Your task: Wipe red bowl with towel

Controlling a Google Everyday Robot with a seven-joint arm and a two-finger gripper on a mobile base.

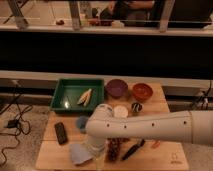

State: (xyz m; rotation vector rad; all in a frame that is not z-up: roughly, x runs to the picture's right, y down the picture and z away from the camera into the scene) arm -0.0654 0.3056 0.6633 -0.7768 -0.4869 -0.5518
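Observation:
The red bowl (142,91) stands at the back right of the wooden table (165,155), next to a purple bowl (116,88). The towel (80,153), a pale blue-grey cloth, lies flat near the table's front left edge. My white arm (150,129) reaches in from the right, bends at the table's middle and points down. The gripper (99,159) is at the arm's lower end, low over the front edge, just right of the towel and far from the red bowl.
A green tray (65,92) holding a pale yellowish item (85,96) is at the back left. A black remote (61,132), a small blue bowl (81,122), a white cup (120,111), a dark utensil (131,149) and a reddish packet (114,148) lie about the table.

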